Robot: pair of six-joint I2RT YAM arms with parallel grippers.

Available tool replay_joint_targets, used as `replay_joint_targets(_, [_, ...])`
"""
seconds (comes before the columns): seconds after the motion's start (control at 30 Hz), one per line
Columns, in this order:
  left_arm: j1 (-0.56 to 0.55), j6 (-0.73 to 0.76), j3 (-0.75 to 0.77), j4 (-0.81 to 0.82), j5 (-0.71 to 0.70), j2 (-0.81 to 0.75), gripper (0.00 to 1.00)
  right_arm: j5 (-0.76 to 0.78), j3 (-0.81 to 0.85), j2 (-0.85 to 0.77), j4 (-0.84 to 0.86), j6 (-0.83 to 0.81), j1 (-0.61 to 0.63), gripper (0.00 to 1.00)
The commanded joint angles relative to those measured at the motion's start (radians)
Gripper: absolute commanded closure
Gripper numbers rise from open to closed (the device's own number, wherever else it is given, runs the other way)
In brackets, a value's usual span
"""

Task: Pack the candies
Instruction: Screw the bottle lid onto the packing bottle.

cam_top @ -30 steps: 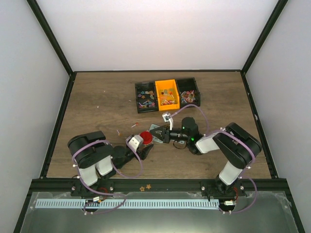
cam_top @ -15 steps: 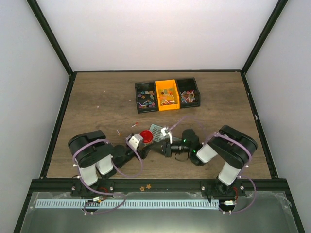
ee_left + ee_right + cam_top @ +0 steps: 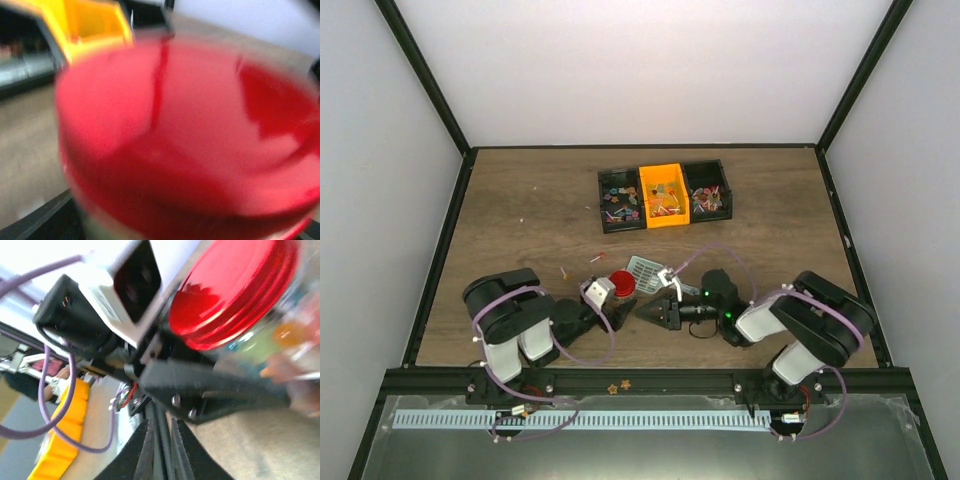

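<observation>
The candies (image 3: 660,198) lie mostly in three bins (image 3: 603,205) set in a row at the back of the counter (image 3: 520,220), a black bin on either side of an orange one. A few strays sit loose on the wood in front of the bins and nearer the left arm. Closer to the arms is a jar (image 3: 272,335) with a red lid (image 3: 621,282) on it. The right wrist view shows blurred orange and pink shapes through its clear wall, too smeared to name. The left fingers (image 3: 215,390) are clamped on the jar just under the lid, which fills the left wrist view. A scoop (image 3: 642,267) lies on the counter just beyond the jar, to its right. The right fingers (image 3: 655,313) point at the jar from its right, near it but apart, drawn nearly together with nothing between them.
</observation>
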Motion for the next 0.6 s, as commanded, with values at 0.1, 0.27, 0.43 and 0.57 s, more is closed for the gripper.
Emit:
replay_joint_targets(0.1, [0.003,-0.068,-0.211,0.217,0.052,0.049,0.18,0.245,0.059,-0.188,-0.340,-0.125,-0.036,0.75])
replay_joint_targets(0.27, [0.003,-0.072,-0.200,0.217,0.060,0.038,0.16,0.307,0.064,-0.266,-0.445,-0.163,-0.037,0.74])
replay_joint_targets(0.43, [0.004,-0.072,-0.208,0.217,0.072,0.011,0.12,0.408,0.049,-0.361,-0.530,-0.180,-0.039,0.68])
replay_joint_targets(0.57, [0.004,-0.053,-0.238,0.217,0.074,-0.019,0.03,0.505,0.047,-0.452,-0.628,-0.209,-0.042,0.62])
